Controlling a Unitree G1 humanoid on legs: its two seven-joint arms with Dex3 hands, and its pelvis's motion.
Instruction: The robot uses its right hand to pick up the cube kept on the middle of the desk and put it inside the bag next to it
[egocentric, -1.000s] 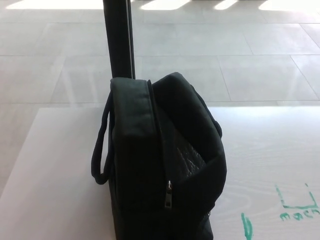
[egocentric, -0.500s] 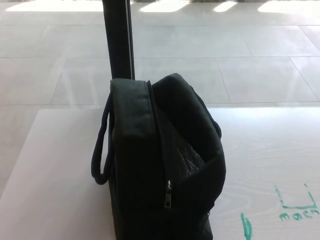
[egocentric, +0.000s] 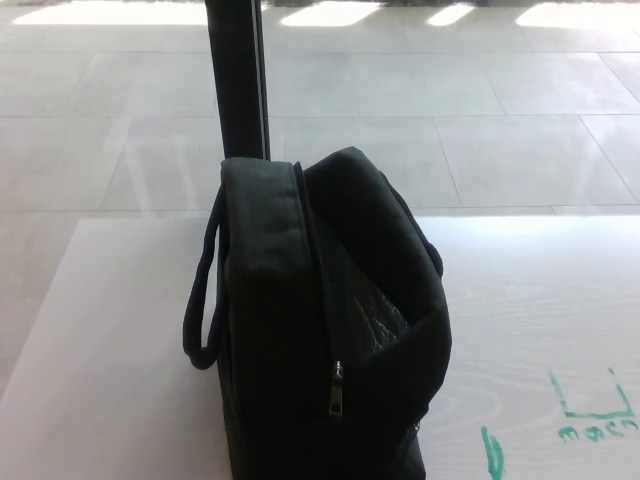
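A black fabric bag (egocentric: 320, 330) stands upright on the white desk (egocentric: 110, 350), filling the middle of the head view. Its top flap is unzipped and hangs open to the right, showing a dark lined inside (egocentric: 375, 320). A zipper pull (egocentric: 336, 390) hangs on the front, and a carry handle (egocentric: 205, 300) loops out on the left side. No cube shows anywhere in the view. Neither of my hands shows.
Green marker writing (egocentric: 590, 410) is on the desk at the lower right. A black vertical post (egocentric: 237, 75) rises behind the bag. Beyond the desk's far edge lies a pale tiled floor (egocentric: 450, 100) with bright light patches.
The whole picture has shifted very slightly downward, so the camera moved a little. The bag and desk stay as they were.
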